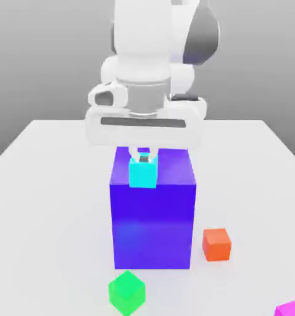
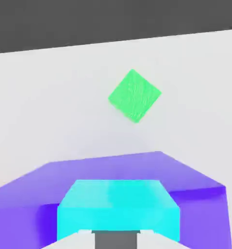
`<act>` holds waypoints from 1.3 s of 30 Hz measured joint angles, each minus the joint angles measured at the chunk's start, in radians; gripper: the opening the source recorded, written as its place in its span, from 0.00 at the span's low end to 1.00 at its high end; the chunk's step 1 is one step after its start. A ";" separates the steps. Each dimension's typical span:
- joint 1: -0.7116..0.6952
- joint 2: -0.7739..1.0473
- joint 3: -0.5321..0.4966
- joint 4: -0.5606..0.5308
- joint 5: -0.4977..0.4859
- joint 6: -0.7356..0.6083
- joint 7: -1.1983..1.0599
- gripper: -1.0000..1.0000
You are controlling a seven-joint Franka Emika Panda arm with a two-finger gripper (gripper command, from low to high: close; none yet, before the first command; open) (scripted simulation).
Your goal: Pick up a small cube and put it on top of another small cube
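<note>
Nearest in the exterior view, at the lower edge toward that view's right: small magenta cube (image 1: 291, 308), partly cut off by the frame, resting on the white table (image 1: 45, 203). Well apart from the gripper (image 1: 143, 154), far below and off to one side, untouched. Just beyond, left of centre: small green cube (image 1: 126, 292), turned corner-on, also on the table, nothing stacked on it; seen again from the hand view as a green diamond (image 2: 135, 95) on the pale surface, ahead of the big block's edge. A little farther back, to the exterior view's right: orange-red small cube (image 1: 216, 244), standing just beside the lower corner of the big blue block (image 1: 153, 222) without clearly touching it. Centre of the scene: that tall blue block, upright on the table, with a cyan small cube (image 1: 142, 173) held above its top face near the front edge; same pair in the hand view, cyan cube (image 2: 119, 206) over the violet-blue top (image 2: 186, 180). Directly over and behind the cyan cube: gripper pointing down, fingers apart, tips at the cyan cube's rear top edge, grasping it. Farthest and highest: white arm (image 1: 153, 43) rising out of frame against a grey backdrop.
</note>
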 joint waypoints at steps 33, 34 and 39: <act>0.547 0.275 0.141 -0.042 0.286 0.266 -0.803 0.00; 0.561 0.285 0.149 -0.045 0.290 0.278 -0.825 0.00; 0.628 0.334 0.194 -0.059 0.302 0.338 -0.928 0.00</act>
